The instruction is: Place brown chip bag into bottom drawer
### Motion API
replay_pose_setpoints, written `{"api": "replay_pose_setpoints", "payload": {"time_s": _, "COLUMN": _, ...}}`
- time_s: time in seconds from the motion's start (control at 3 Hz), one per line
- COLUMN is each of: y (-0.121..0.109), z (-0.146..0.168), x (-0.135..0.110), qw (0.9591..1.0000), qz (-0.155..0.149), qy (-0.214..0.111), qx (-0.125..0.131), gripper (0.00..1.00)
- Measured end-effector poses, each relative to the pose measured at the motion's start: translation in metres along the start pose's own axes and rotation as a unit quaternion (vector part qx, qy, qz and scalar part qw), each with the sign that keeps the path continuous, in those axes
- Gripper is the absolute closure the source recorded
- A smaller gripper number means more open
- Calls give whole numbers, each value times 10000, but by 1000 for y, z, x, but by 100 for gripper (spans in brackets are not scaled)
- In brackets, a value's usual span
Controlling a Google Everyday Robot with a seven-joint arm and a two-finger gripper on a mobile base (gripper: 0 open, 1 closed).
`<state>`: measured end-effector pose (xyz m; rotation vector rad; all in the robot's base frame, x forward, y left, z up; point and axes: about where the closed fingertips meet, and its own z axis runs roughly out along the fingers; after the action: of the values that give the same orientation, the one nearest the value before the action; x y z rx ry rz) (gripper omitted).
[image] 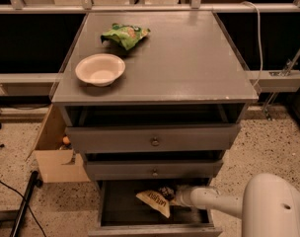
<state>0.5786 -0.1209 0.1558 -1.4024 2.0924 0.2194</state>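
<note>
Nearest the camera, the robot's white rounded arm housing (274,207) fills the lower right corner, and a white forearm runs left from it into the pulled-out grey bottom drawer (121,207).

The dark gripper (170,194) is inside that drawer, right of centre, at the upper right end of the brown chip bag (154,202). It touches or overlaps the bag there. Whether it is wide, narrow or clamped on the bag cannot be told.

The crinkly bag lies tilted inside the drawer. A pale yellow end points toward the drawer's front and a darker patch with light lettering sits near the middle. Bare drawer floor shows to the left of the bag; the arm takes up the right side.

Just above, the shallow grey middle drawer with a round knob (154,171) overhangs the rear of the bottom drawer. The grey top drawer with a round knob (154,140) also stands slightly out.

An open brown cardboard box (54,154) sits on the speckled floor against the cabinet's left side.

On the flat grey cabinet top (189,58) a round white bowl (100,69) rests near the left front edge. A crumpled green chip bag (125,34) lies behind it.
</note>
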Motion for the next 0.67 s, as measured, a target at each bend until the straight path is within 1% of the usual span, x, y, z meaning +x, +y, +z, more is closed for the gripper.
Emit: {"api": "replay_pose_setpoints", "payload": {"time_s": 0.67, "y": 0, "z": 0, "x": 0, "qw": 10000, "qz": 0, "qy": 0, "qx": 0, "gripper": 27}}
